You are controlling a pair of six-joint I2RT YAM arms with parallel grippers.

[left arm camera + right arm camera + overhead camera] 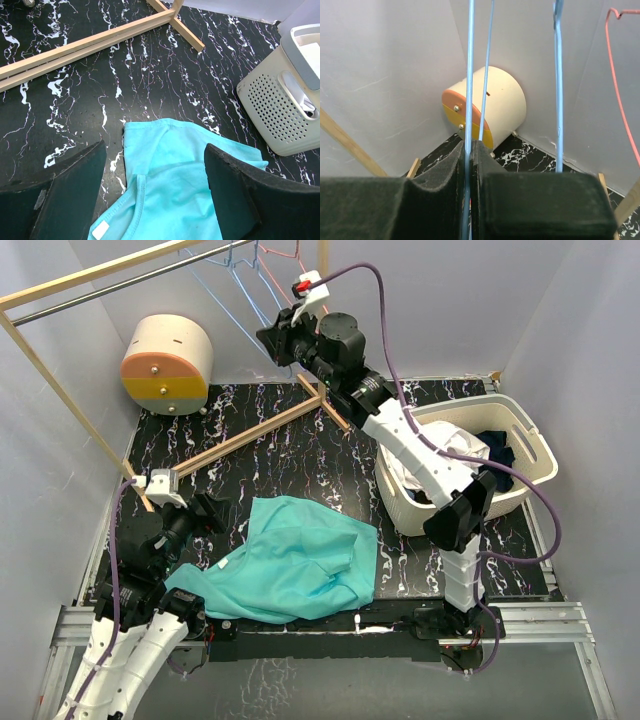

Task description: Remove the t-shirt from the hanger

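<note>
The turquoise t-shirt (295, 560) lies crumpled on the black marbled table, off the hanger; in the left wrist view it (185, 180) lies below my fingers. My left gripper (205, 512) is open and empty, hovering above the shirt's left edge, its two pads (70, 185) wide apart. My right gripper (278, 338) is raised at the back by the rail and is shut on the thin blue wire hanger (469, 75), which hangs from the rail (120, 282). The hanger (235, 302) is bare.
A pink wire hanger (275, 275) hangs beside the blue one. A white laundry basket (530, 455) with clothes stands at the right. A cream and orange drum (168, 363) sits at the back left. The wooden rack base (260, 430) crosses the table.
</note>
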